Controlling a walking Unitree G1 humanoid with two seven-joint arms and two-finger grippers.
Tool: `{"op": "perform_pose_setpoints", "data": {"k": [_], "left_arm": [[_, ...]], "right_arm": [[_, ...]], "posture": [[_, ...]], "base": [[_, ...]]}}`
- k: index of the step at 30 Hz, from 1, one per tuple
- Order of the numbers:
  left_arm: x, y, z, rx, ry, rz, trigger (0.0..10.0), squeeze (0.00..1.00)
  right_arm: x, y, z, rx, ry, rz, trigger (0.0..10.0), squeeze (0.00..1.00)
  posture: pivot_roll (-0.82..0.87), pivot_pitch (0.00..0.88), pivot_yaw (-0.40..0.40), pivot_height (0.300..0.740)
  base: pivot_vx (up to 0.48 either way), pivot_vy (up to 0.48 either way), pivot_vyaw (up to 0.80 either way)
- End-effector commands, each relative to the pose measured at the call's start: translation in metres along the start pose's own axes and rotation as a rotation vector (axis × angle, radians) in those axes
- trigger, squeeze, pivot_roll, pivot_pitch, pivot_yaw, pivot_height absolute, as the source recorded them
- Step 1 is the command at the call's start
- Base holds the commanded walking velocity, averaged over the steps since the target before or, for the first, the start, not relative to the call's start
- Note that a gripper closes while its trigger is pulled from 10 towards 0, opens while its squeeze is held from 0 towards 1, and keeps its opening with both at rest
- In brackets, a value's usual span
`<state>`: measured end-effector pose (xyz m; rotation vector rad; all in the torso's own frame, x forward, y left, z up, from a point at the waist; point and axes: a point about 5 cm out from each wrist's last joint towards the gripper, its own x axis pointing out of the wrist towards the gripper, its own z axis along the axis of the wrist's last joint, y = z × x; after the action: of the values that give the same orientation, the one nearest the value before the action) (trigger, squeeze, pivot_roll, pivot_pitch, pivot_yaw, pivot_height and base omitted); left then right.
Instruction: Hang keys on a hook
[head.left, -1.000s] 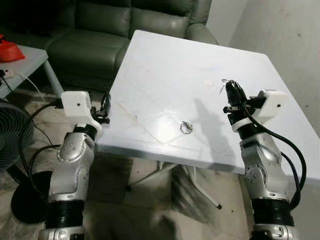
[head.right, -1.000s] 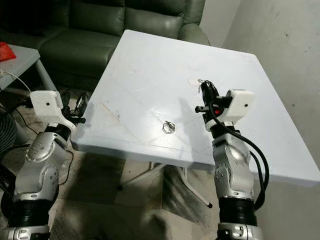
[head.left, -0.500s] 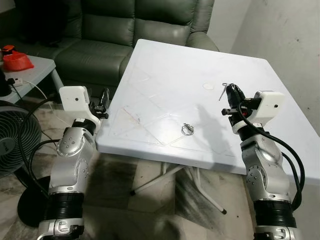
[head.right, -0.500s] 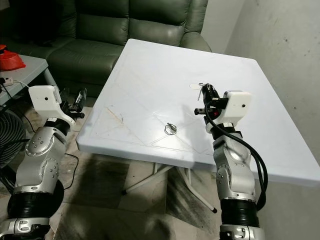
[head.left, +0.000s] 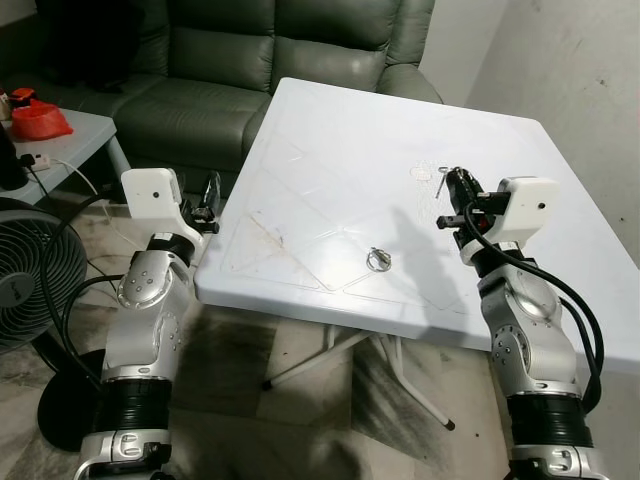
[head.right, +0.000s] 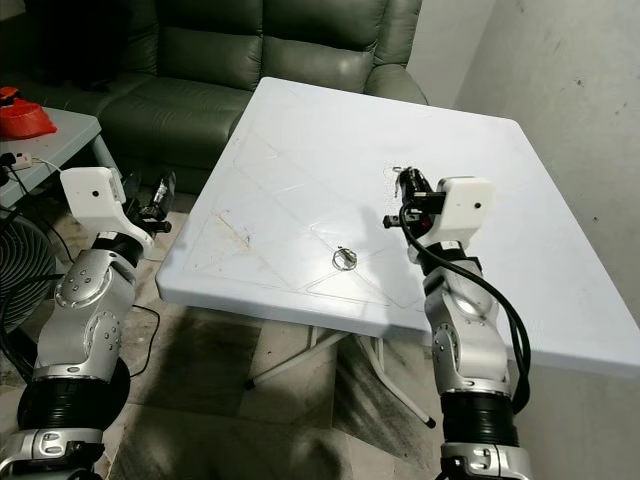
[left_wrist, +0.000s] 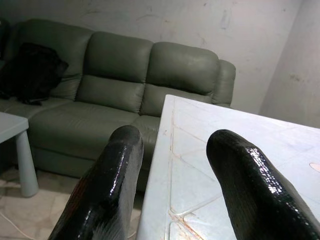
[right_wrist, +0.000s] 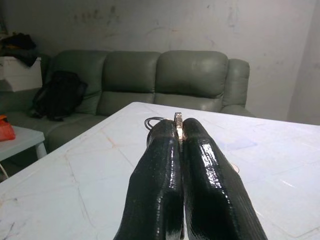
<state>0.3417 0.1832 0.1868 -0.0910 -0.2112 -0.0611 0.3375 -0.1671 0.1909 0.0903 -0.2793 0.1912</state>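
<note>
Two metal things matter here: the thin silver key on a dark wire ring (right_wrist: 175, 120), pinched between the tips of the right gripper (head.left: 455, 187), and a small loose metal ring (head.left: 377, 259) lying flat on the white plastic folding table (head.left: 330, 150), near the front edge and left of that gripper. The right gripper's black fingers (right_wrist: 200, 165) are pressed together on the key, which stands out just past the tips with its flat blade roughly in line with the fingers and pointing toward the far side of the table; its wire loop curls to one side of the tips. The right arm is raised over the right half of the tabletop, well apart from the loose ring. No hook can be made out, so which way the key must travel cannot be told; judging by the task, the robot will likely have to turn or walk to find it. The left gripper (head.left: 210, 202) hovers just off the table's left edge with its fingers (left_wrist: 107, 185) spread wide and nothing between them, so it is the nearer to that edge but plays no part in the carry. Open room lies above the table, while the grey-green leather sofa (head.left: 250, 60) stands close behind its far left corner and a black floor fan (head.left: 30, 270) at the robot's left.
</note>
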Motion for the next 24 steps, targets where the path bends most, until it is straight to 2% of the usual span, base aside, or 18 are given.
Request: {"op": "perform_pose_setpoints", "data": {"k": [1,24], "left_arm": [[0.0041,-0.0032,0.0035,0.009,-0.012,-0.012,10.0,0.00],[0.0064,-0.0062,0.0013,0.027,-0.012,-0.036,10.0,0.00]], "right_arm": [[0.0018,-0.0024,0.0040,-0.022,-0.002,-0.005,10.0,0.00],[-0.0024,-0.0023,0.0005,-0.060,0.025,-0.007,10.0,0.00]], "posture": [[-0.03,0.000,-0.085,0.740],[-0.04,0.000,-0.081,0.740]], "base": [[0.000,0.000,-0.62],[0.000,0.000,-0.72]]}}
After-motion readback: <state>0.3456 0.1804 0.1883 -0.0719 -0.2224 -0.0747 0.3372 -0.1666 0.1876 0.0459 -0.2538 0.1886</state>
